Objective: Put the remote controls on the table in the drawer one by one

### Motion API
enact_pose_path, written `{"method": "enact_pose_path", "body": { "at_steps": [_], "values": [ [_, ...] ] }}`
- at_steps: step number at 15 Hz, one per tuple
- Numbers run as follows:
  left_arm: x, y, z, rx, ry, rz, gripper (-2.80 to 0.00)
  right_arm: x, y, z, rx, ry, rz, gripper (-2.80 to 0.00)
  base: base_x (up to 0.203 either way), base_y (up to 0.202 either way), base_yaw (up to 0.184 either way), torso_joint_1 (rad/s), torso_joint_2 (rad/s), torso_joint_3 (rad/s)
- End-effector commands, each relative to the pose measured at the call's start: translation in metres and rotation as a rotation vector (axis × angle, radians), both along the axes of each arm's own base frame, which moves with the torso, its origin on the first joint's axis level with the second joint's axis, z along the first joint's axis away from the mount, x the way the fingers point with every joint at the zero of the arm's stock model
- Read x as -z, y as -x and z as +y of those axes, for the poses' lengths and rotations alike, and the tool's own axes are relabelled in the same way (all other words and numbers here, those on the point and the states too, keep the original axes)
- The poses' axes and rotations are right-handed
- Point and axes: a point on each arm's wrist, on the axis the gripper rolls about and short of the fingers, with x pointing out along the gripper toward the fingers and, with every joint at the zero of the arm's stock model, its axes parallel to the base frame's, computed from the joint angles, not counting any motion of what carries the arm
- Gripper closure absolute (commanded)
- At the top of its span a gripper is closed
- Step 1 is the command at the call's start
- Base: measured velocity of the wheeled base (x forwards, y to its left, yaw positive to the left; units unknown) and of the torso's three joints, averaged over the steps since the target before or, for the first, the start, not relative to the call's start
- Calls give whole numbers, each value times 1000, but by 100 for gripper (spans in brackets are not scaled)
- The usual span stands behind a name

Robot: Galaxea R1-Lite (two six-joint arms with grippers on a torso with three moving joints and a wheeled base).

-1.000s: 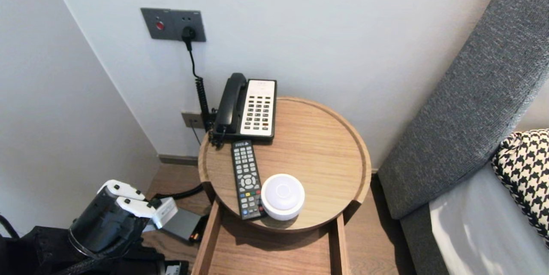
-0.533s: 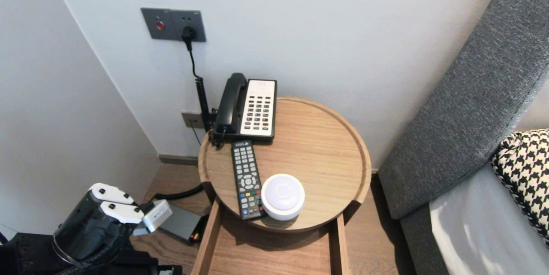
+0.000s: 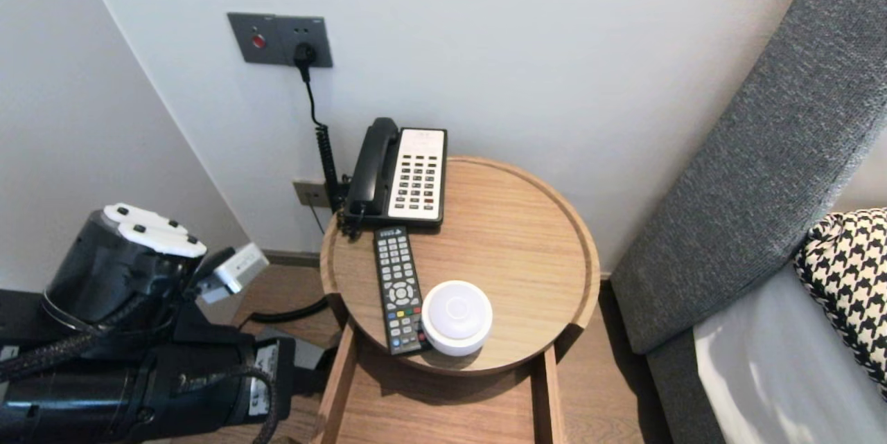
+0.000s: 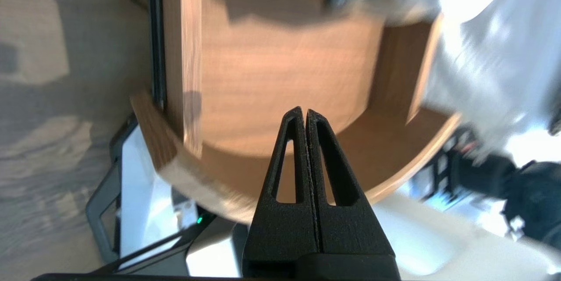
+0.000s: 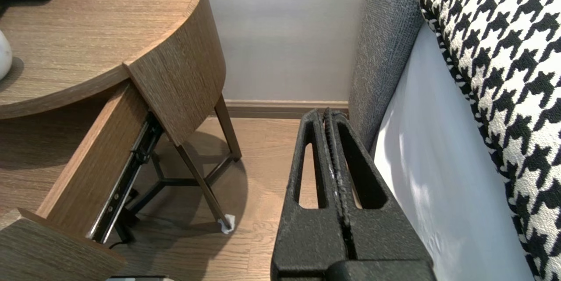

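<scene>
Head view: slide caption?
Left arm beside round table with open drawer; phone, remote and white puck on top.

I see white walls point(image 3: 554, 49) beyond my left tool point(image 4: 305, 113), wood floor point(image 3: 280, 283) beneath it, a grey headboard point(image 3: 748, 174) well to its right.

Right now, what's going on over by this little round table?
A two-armed robot faces a round bedside table whose drawer is pulled open. Its left gripper, shut and holding nothing, hovers at the table's left side, pointing toward the drawer. The right gripper, also shut, hangs idle between table and bed. On top sit a telephone, a remote control and a white round puck, untouched.
</scene>
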Motion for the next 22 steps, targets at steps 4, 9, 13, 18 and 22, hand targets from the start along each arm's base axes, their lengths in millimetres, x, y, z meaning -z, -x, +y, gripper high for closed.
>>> {"method": "enact_pose_path", "body": {
  "at_steps": [4,9,13,18,22],
  "values": [
    [-45,-42,-20,-93,-42,-13,0,7,-2,0,0,0,25,0,0,0,0,0,0,0],
    [-47,-85,-54,-237,-150,28,0,7,-2,0,0,0,25,0,0,0,0,0,0,0],
    [-39,-101,-83,-283,-202,56,0,7,-2,0,0,0,25,0,0,0,0,0,0,0],
    [-29,-102,-105,-344,-249,87,-280,7,-2,0,0,0,25,0,0,0,0,0,0,0],
    [-18,-105,-121,-384,-311,52,-280,7,-2,0,0,0,25,0,0,0,0,0,0,0]
  ]
}}
